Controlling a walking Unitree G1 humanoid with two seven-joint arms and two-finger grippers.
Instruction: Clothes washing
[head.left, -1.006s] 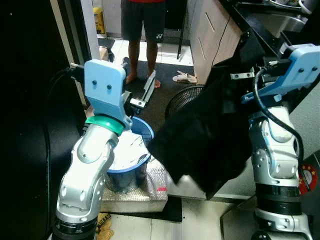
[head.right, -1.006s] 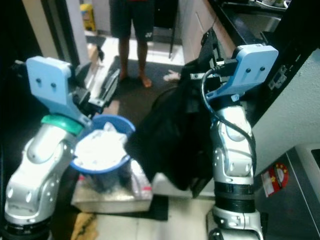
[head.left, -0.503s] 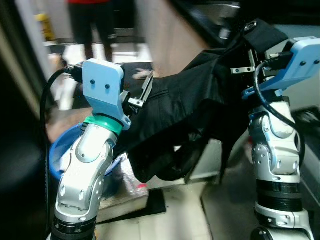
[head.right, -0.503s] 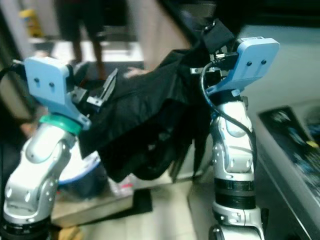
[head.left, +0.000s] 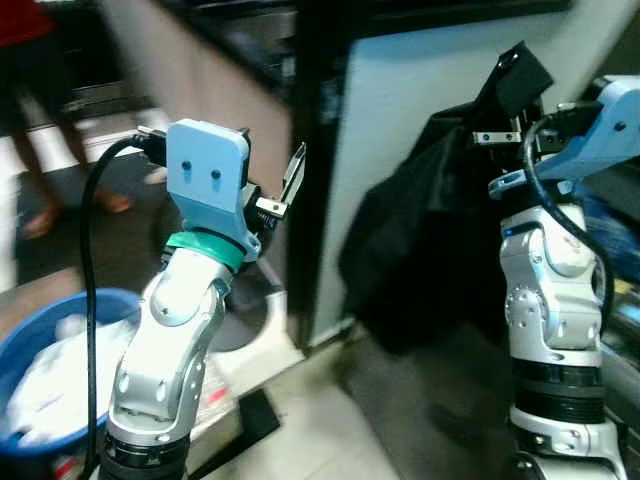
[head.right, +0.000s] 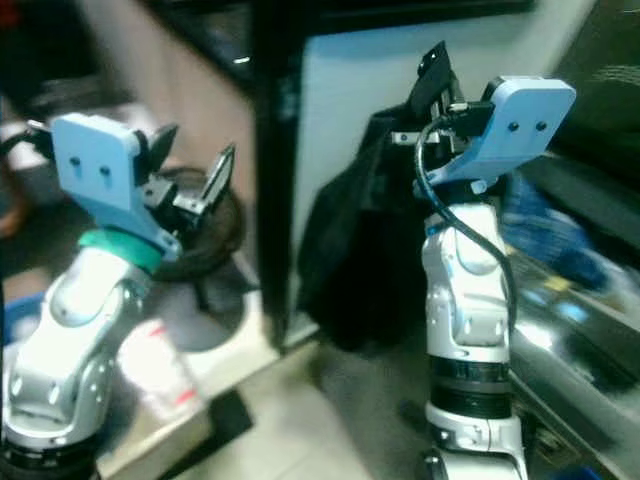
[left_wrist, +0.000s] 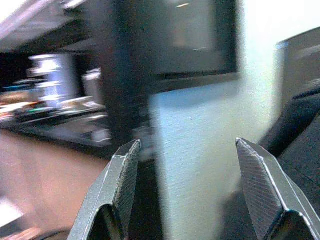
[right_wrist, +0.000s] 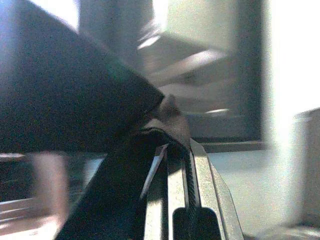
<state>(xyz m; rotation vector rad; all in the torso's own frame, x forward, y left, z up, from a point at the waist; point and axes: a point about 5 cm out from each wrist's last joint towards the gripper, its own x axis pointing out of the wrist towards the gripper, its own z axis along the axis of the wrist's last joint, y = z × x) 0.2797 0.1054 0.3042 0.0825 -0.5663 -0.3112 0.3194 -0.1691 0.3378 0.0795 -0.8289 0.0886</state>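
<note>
Black garment (head.left: 425, 250) hangs on the right, pinched in the clenched right gripper (head.left: 510, 120) raised high. Left gripper (left_wrist: 187, 187) is spread wide, empty, left of it. Blue basin (head.left: 40, 330) sits near left.

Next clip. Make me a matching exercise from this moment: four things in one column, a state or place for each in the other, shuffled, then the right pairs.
Things:
1. left gripper
2. right gripper
3. black garment
4. blue basin

States:
A. holds pale laundry, low on the robot's left
B. fingers apart, nothing between them
C. hangs in front of the pale wall
D. clamped on dark cloth

Pairs: 1-B, 2-D, 3-C, 4-A
</note>
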